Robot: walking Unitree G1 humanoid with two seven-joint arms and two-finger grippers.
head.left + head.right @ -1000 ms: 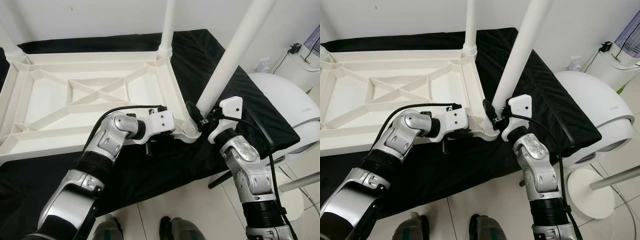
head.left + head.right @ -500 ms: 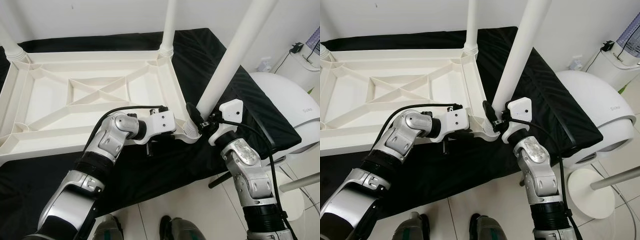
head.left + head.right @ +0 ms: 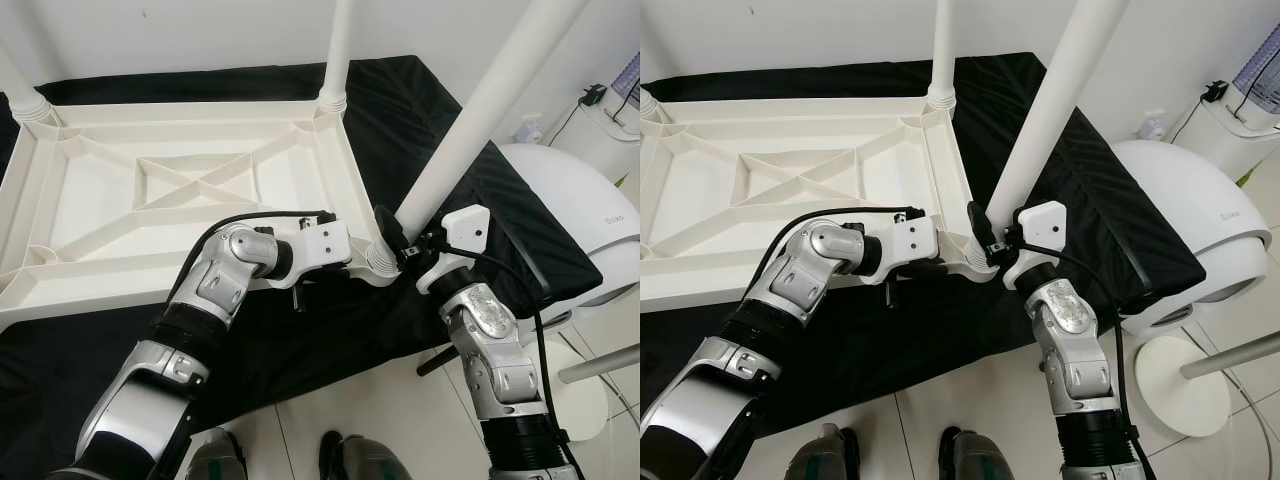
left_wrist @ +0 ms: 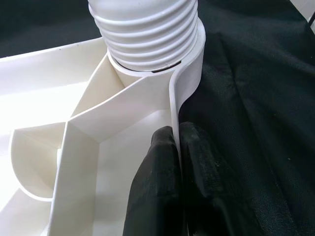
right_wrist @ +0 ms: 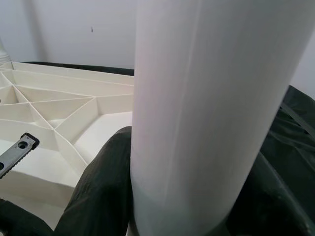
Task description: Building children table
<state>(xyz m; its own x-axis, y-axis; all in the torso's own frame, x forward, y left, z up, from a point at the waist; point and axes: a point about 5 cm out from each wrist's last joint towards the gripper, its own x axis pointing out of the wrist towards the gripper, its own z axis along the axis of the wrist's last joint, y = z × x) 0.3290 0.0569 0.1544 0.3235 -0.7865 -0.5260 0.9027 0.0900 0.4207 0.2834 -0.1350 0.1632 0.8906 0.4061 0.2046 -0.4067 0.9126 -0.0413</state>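
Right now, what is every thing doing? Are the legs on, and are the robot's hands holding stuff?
Tabletop: upside down on the black cloth.
Near right leg: seated in its corner socket, leaning, held.
Far right leg: in its socket, upright.
Far left leg: in its socket.
Left gripper: pinching the tabletop's rim beside the socket.
Right gripper: clamped around the near right leg's base.

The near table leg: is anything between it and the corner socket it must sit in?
Nothing visible. The near table leg already has its ribbed end in the corner socket of the tabletop. The right gripper grips the leg; the left gripper pinches the tabletop's rim.
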